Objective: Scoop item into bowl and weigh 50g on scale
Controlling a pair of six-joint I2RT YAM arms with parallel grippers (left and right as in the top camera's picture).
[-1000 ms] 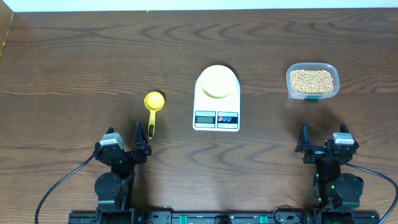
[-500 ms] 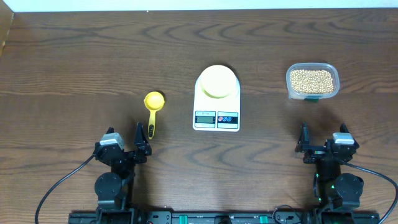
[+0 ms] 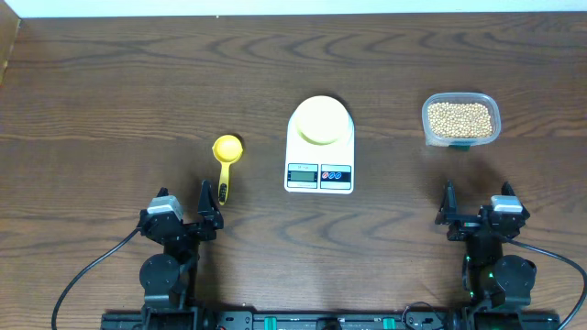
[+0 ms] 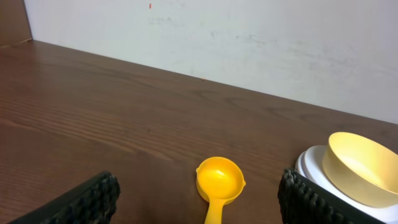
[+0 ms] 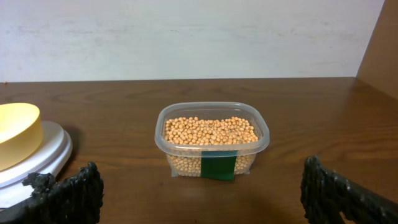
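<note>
**Both Sides Spread Wide, Gripping Nothing**

Down at the near edge of the table, spotting the left gripper spread wide, nothing held. Same again for the right gripper: fingers well apart, gripping nothing. Dead centre, finding the pale yellow bowl sitting on the white scale. Just ahead of the left gripper, catching a yellow scoop lying flat, handle toward it. Off to the right, seeing the beans filling a clear tub, well apart from the bowl.
</note>
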